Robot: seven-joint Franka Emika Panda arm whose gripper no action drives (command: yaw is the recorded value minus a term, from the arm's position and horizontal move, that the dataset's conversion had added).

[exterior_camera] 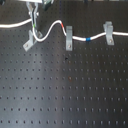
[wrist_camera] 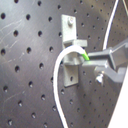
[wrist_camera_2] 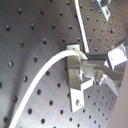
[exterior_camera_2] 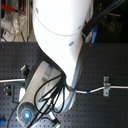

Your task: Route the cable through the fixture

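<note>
The white cable [exterior_camera: 49, 33] runs from the first exterior view's left edge, past a red band [exterior_camera: 61, 25] and a blue band [exterior_camera: 87, 38], to the right edge. The askew grey fixture [exterior_camera: 30, 40] stands at the upper left. My gripper [exterior_camera: 34, 26] hangs right over it, shut on the cable at the green band [wrist_camera: 85, 56]. In both wrist views the cable [wrist_camera_2: 40, 82] arcs over the fixture's [wrist_camera: 70, 52] prongs [wrist_camera_2: 75, 62]. I cannot tell whether it sits in the slot. The arm hides the fixture in the second exterior view.
Two squarely facing grey clips [exterior_camera: 69, 36] [exterior_camera: 108, 32] hold the cable further to the first exterior view's right. The black perforated board [exterior_camera: 65, 90] spreads below. The white arm [exterior_camera_2: 60, 40] fills much of the second exterior view, where one clip [exterior_camera_2: 106, 87] shows.
</note>
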